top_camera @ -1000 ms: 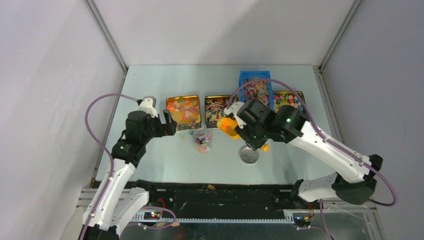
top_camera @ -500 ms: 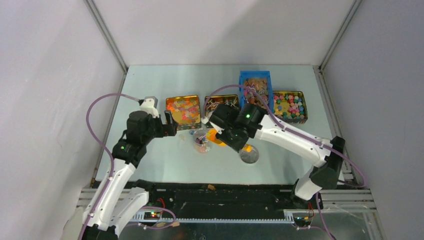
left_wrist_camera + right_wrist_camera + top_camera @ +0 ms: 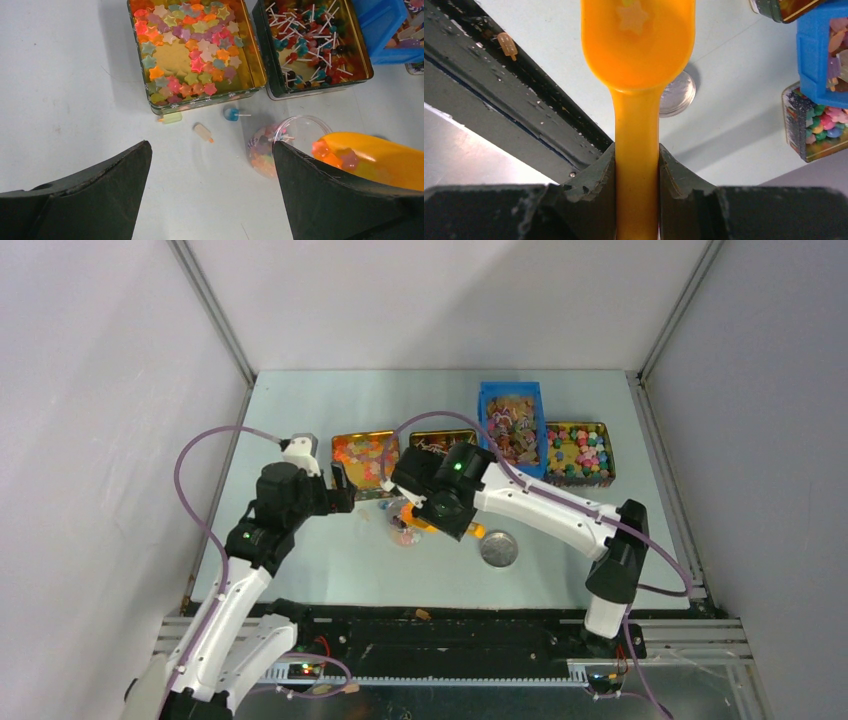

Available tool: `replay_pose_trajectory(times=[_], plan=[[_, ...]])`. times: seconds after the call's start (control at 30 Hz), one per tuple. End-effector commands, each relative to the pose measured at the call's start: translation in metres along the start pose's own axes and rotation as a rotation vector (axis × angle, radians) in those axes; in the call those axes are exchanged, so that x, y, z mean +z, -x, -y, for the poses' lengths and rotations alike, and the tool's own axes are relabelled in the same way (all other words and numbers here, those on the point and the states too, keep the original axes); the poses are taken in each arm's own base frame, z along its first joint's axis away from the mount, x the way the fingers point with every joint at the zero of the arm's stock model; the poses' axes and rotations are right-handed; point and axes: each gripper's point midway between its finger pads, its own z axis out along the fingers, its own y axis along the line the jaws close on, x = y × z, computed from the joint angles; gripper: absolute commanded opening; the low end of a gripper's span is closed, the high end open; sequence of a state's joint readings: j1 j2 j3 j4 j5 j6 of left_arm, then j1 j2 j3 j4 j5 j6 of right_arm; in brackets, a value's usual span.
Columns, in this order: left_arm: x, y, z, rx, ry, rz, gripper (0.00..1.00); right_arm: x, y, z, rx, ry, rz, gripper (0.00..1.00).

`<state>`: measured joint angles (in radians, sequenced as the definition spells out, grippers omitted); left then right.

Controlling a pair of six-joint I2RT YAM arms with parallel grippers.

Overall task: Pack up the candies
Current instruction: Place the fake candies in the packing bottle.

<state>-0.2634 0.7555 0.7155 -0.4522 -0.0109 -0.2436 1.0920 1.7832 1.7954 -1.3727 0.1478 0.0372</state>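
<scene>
My right gripper (image 3: pixel 637 167) is shut on the handle of the orange scoop (image 3: pixel 638 45), and a pale star shape shows in the scoop's bowl. In the left wrist view the scoop (image 3: pixel 380 160) lies tipped at the rim of the clear cup (image 3: pixel 280 145), with red gummy candies (image 3: pixel 334 155) at its mouth. The cup holds mixed candies. My left gripper (image 3: pixel 211 145) is open just left of the cup, with nothing between its fingers. From above, the right wrist (image 3: pixel 445 502) covers only a small part of the cup (image 3: pixel 403 531).
A tin of star candies (image 3: pixel 190 50), a tin of lollipops (image 3: pixel 315 45), a blue bin (image 3: pixel 512 425) and a tin of coloured pieces (image 3: pixel 578 452) line the back. The round silver lid (image 3: pixel 498 549) lies right of the cup. Loose sweets (image 3: pixel 203 132) lie before the star tin.
My right arm has swung left with the scoop, from in front of the blue bin to the cup. The left arm has hardly moved.
</scene>
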Motion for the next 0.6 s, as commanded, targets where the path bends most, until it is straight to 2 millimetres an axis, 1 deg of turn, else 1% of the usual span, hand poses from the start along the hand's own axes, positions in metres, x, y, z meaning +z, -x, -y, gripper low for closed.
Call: replay_pose_trajectory(times=[0.0,0.37,0.57], plan=[[-0.0036,0.0108,0.0003,0.025,0.012,0.036,1.00,-0.0074,0.0035,0.0099,-0.026,-0.064,-0.014,0.00],[-0.0036,0.0101,0.0003,0.032,0.021,0.034,1.00,-0.0094,0.0045,0.0177,-0.054,-0.145,-0.030,0.00],[-0.0034,0.0094,0.0007,0.036,0.022,0.031,1.00,-0.0072,0.0050,0.0172,-0.078,-0.185,-0.041,0.00]])
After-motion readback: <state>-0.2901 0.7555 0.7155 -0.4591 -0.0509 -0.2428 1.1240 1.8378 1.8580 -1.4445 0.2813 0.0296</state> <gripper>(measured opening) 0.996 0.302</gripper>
